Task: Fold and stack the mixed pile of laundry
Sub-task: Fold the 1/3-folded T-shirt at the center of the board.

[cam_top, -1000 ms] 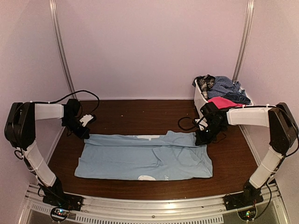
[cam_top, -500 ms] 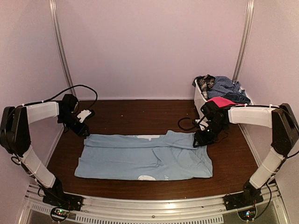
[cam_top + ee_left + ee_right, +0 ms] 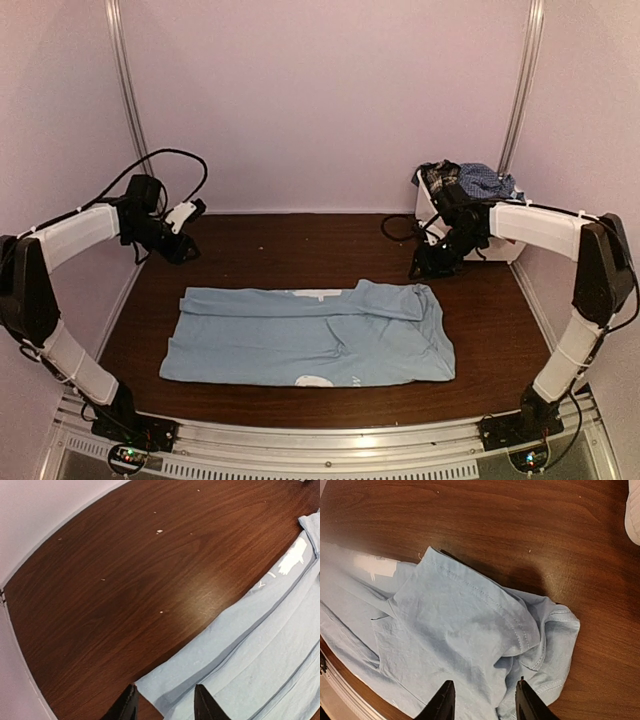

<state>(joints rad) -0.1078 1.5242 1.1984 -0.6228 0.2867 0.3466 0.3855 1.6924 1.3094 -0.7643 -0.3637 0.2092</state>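
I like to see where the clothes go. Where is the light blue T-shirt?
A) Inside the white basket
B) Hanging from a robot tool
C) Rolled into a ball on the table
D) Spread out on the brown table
D: the light blue T-shirt lies spread out on the brown table, well apart from the white basket in the far right corner.

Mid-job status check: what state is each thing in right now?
T-shirt: flat on table, right end rumpled, not held.
Pile: heaped in basket, unfolded.
Basket: upright, full.
Left end effector: open, empty, above shirt corner.
Right end effector: open, empty, above rumpled end.
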